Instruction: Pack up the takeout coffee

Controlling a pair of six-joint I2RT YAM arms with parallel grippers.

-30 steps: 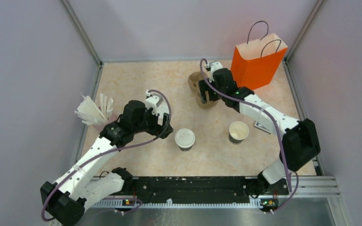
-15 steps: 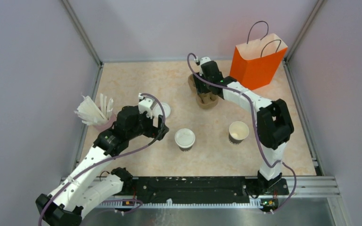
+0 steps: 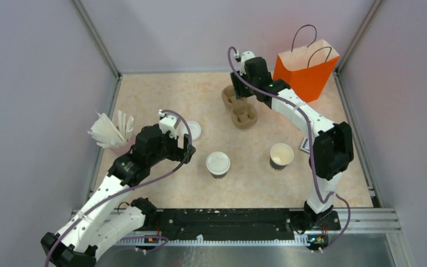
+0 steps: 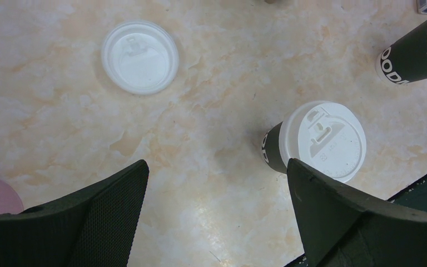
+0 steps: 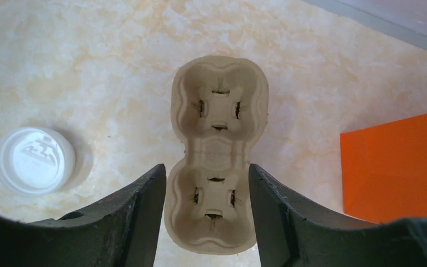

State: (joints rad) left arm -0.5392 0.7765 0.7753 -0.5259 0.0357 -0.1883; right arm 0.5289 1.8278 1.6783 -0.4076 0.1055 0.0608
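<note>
The right gripper, half closed, hovers above the pulp tray at the far middle, so I judge the tray is being readied; next the left gripper, wide open and empty, should grasp the takeout coffee, standing upright at the near middle.

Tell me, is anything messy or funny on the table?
Nothing is spilled or tipped over. One odd thing: the open cup stands with no lid, and a white lid lies alone on the table. The lidded cup looks fine. The brown tray holds no cups yet.
</note>
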